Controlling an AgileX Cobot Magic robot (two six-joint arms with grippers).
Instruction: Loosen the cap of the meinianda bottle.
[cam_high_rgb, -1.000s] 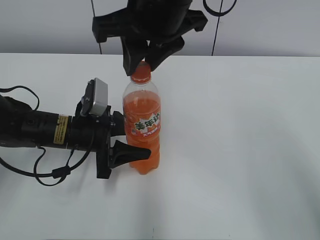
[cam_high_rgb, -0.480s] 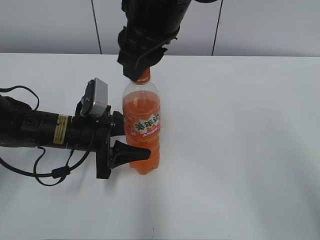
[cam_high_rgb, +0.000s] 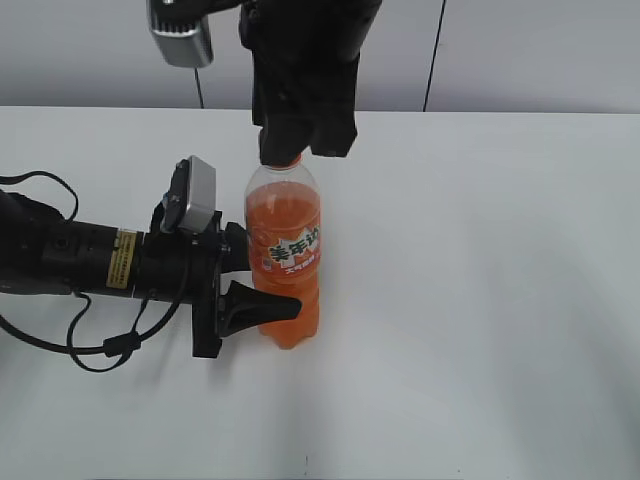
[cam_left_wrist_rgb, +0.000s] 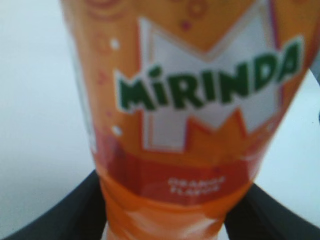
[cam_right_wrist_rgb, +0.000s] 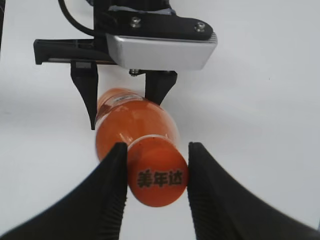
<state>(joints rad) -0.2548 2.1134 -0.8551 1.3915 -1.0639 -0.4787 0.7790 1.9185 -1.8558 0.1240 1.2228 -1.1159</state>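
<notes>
The meinianda bottle (cam_high_rgb: 285, 215) stands upright on the white table (cam_high_rgb: 480, 300), full of orange drink. My left gripper (cam_high_rgb: 256, 282) comes in from the left and is shut on its lower body. In the left wrist view the label (cam_left_wrist_rgb: 195, 100) fills the frame, with a jaw at each bottom corner of it. My right gripper (cam_high_rgb: 292, 148) comes down from above and hides the cap in the exterior view. In the right wrist view both jaws (cam_right_wrist_rgb: 157, 150) press on the sides of the orange cap (cam_right_wrist_rgb: 157, 177), and the left gripper (cam_right_wrist_rgb: 125, 95) shows below, around the bottle (cam_right_wrist_rgb: 131, 122).
The left arm (cam_high_rgb: 90, 260) lies low across the table's left side with a looping black cable (cam_high_rgb: 110, 350). A grey wall (cam_high_rgb: 540, 50) with dark vertical cables stands behind the table's far edge.
My right gripper has turned about the bottle's axis while on the cap; its wrist camera now shows at the top left. The bottle and left arm have not moved.
</notes>
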